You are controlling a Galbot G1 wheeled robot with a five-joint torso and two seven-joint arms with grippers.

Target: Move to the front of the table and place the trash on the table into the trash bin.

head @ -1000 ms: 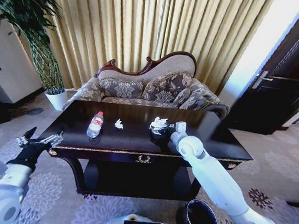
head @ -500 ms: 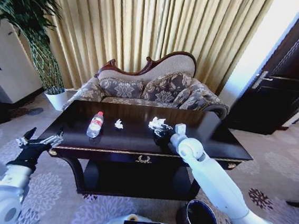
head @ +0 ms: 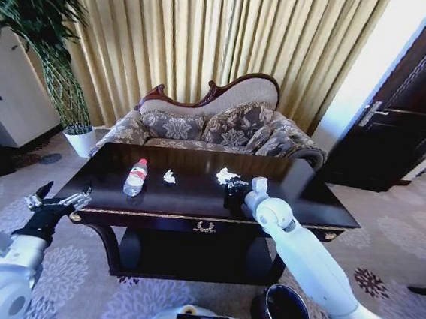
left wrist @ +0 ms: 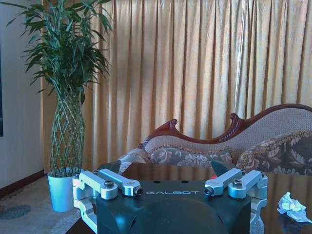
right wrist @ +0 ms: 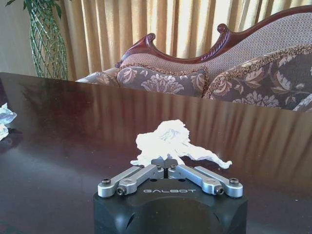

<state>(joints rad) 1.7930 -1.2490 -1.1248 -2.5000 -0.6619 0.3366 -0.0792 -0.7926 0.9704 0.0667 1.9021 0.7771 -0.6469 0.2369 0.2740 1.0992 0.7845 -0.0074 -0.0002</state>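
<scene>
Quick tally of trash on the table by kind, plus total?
Clear plastic bottle with red cap: 1
Crumpled white paper scraps: 2, a small one lying free near the bottle and a larger one pinched in the right gripper, seen at
Total: 3, all over the glossy dark-brown wooden table.

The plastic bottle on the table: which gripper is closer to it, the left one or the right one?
Left. The left gripper hovers off the table's left front corner, near the bottle. The right gripper is farther along, shut on a crumpled paper scrap.
</scene>
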